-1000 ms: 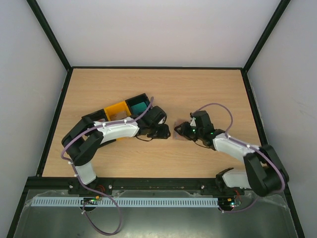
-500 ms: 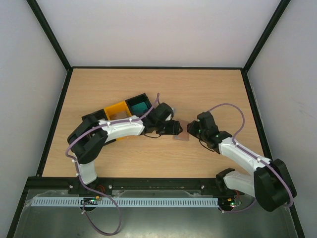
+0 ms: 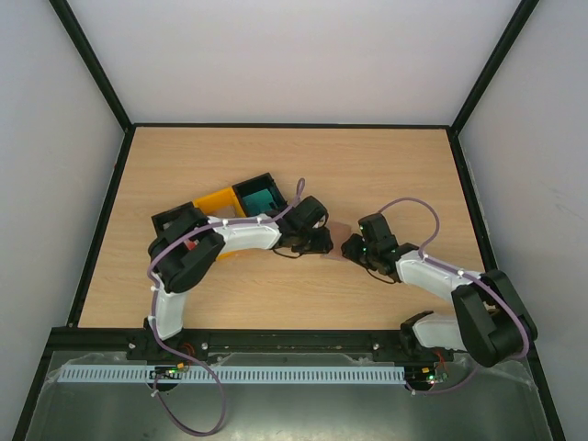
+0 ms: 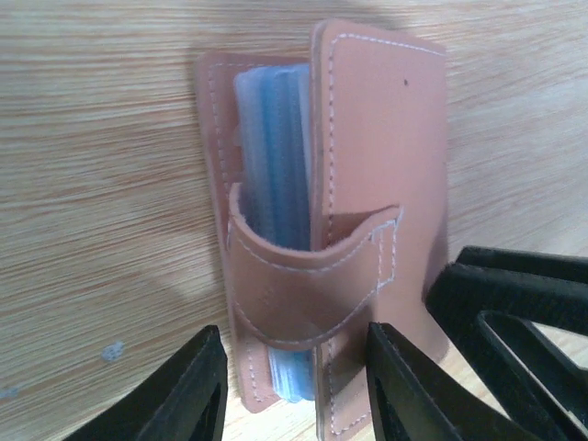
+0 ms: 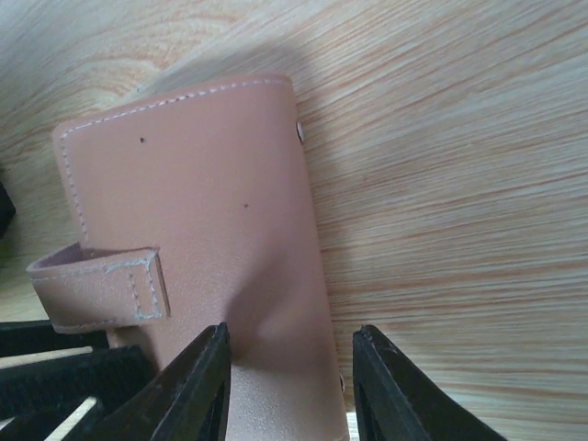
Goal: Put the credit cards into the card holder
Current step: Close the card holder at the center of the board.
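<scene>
The brown card holder (image 4: pixel 367 156) lies on the wood with its flap folded open, and a stack of bluish credit cards (image 4: pixel 274 156) sits in its pocket under the strap. My left gripper (image 4: pixel 296 390) is open, its fingers straddling the holder's near end. My right gripper (image 5: pixel 287 381) is open over the flap (image 5: pixel 197 197), one finger overlapping it and the other just off its edge. From above, the card holder (image 3: pixel 334 254) is a small patch between my left gripper (image 3: pixel 319 243) and my right gripper (image 3: pixel 353 247).
A yellow tray (image 3: pixel 219 204) and a black tray (image 3: pixel 250 186) with something teal inside stand behind the left arm. Black frame rails edge the table (image 3: pixel 367 165), with white walls beyond.
The left arm's elbow has swung to the right and its gripper stays at the holder. The right gripper drew back to the right, then came in again onto the flap.
</scene>
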You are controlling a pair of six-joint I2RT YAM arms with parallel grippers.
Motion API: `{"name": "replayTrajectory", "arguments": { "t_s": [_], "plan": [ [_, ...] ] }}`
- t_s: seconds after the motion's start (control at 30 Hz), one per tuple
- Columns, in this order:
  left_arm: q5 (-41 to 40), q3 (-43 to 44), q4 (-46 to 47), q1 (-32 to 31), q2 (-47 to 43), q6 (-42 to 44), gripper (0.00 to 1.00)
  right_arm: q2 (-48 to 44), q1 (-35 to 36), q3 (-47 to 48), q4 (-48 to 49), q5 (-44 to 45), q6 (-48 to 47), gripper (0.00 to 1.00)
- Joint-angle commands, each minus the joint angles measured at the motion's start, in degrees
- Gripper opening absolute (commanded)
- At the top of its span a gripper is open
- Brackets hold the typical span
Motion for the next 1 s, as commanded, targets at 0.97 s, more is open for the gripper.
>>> {"name": "replayTrajectory", "arguments": {
  "t_s": [0.97],
  "plan": [
    [-2.1,-8.0,-2.0,3.4,2.6,2.2,0.22,10.9,-2.6,-8.4,36.1,-22.3,5.4,0.39]
  ]
}}
